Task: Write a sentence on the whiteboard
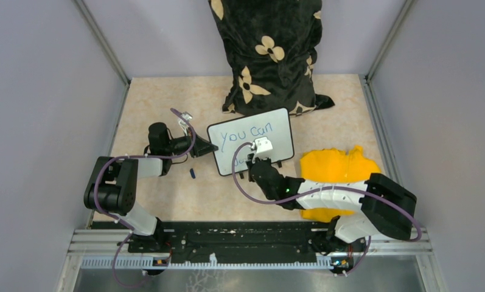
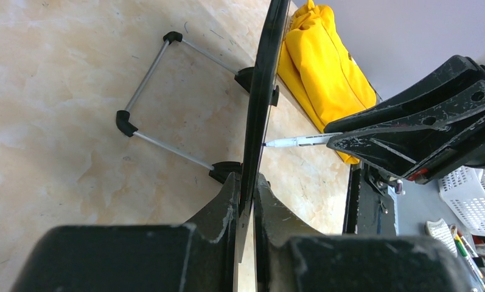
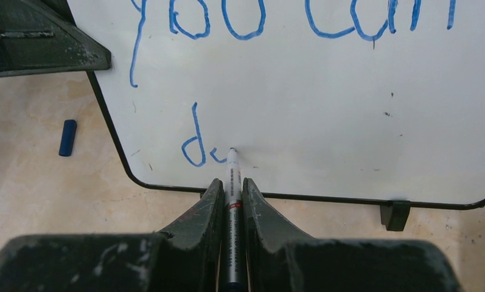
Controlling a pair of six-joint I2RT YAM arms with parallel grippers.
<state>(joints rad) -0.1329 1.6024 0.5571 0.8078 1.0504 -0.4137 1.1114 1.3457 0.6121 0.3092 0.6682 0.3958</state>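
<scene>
Whiteboard (image 1: 277,131), white, black-rimmed: left gripper (image 2: 247,182) clenched on its rim.
Thin white marker (image 3: 232,204): grasped by right gripper (image 3: 230,182), tip touching board.
Stroke: light, steady pressure advised.

1. The whiteboard (image 3: 349,121) is white with a thin black rim.
2. The sentence (image 1: 254,133) is written in blue ink.
3. The marker (image 3: 232,182) has a white barrel with dark print.
4. The cap (image 3: 68,137) is dark blue.
5. The cloth (image 1: 334,167) is plain bright yellow.
6. The fabric (image 1: 270,55) is black with cream flower shapes.
7. The table (image 1: 167,100) is beige, marbled.
</scene>
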